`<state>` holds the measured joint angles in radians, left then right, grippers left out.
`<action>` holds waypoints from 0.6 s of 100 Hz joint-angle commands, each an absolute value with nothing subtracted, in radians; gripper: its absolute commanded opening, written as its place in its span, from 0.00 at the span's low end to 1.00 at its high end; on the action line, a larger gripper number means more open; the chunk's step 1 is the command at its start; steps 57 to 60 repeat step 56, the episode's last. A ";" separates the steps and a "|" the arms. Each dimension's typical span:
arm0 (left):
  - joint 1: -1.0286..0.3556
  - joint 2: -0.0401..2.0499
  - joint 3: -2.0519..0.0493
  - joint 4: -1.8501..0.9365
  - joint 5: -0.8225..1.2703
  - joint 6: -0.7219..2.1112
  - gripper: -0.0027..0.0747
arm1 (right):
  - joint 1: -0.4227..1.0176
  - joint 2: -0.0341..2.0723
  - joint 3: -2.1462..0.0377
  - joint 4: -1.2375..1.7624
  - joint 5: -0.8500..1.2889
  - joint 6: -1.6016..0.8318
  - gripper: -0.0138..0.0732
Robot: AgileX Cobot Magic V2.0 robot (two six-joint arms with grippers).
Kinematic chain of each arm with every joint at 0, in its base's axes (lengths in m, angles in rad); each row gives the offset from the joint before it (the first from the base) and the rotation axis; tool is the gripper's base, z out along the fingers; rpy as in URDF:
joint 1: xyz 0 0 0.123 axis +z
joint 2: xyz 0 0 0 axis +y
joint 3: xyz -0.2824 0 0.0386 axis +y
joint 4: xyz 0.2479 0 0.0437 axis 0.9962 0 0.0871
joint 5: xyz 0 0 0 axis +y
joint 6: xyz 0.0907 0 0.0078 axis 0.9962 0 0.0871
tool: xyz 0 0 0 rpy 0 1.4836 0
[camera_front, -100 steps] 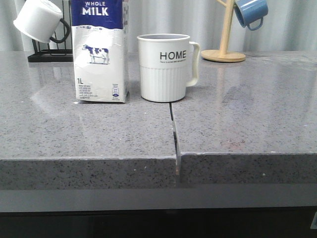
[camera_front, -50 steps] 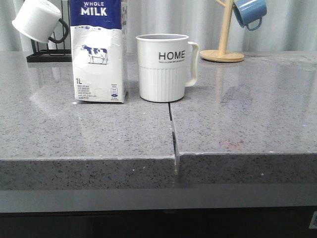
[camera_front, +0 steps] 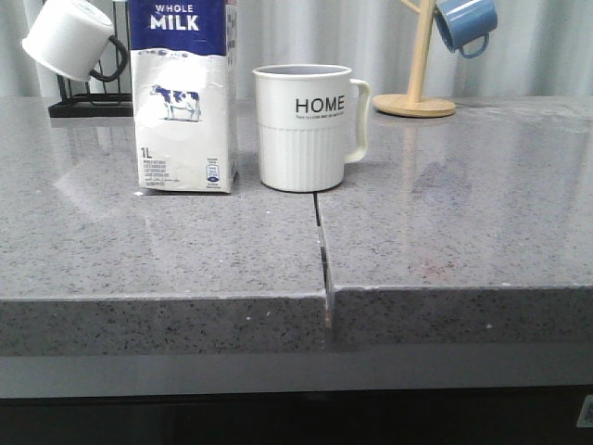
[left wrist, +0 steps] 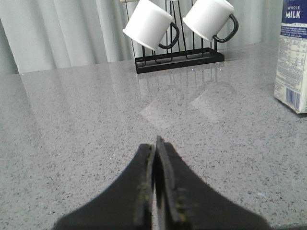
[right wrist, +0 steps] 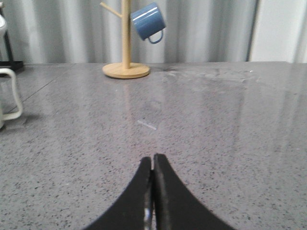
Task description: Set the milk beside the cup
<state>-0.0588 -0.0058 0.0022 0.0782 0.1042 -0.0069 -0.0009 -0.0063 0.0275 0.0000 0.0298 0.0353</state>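
1. Front view: we see the milk [camera_front: 182,93] upright on the counter [camera_front: 445,232], just left of the cup [camera_front: 304,127]; a narrow gap separates them; the handle points away from the carton.
2. Left wrist view: our left gripper [left wrist: 156,143] is pressed closed, empty; the milk [left wrist: 291,52] stands well beyond it.
3. Right wrist view: our right gripper [right wrist: 153,160] is closed on nothing; the cup's handle [right wrist: 12,96] shows at the edge.

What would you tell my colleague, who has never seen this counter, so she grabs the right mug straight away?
Start at the seam in the grey counter; the cup sits at the seam's far end, just right of the tall milk carton, with a narrow gap between them. It stands upright on the counter, cream-white, ribbed below, with HOME in black, whereas the other mugs hang on racks.
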 commanded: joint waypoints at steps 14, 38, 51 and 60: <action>-0.056 -0.038 0.044 0.068 0.018 -0.008 0.01 | -0.017 -0.031 0.010 -0.018 -0.008 0.039 0.08; -0.056 -0.038 0.044 0.068 0.018 -0.008 0.01 | -0.017 -0.031 0.010 -0.018 -0.008 0.039 0.08; -0.056 -0.038 0.044 0.068 0.018 -0.008 0.01 | -0.017 -0.031 0.010 -0.018 -0.009 0.039 0.08; -0.056 -0.038 0.044 0.068 0.018 -0.008 0.01 | -0.017 -0.030 0.010 -0.018 -0.009 0.039 0.08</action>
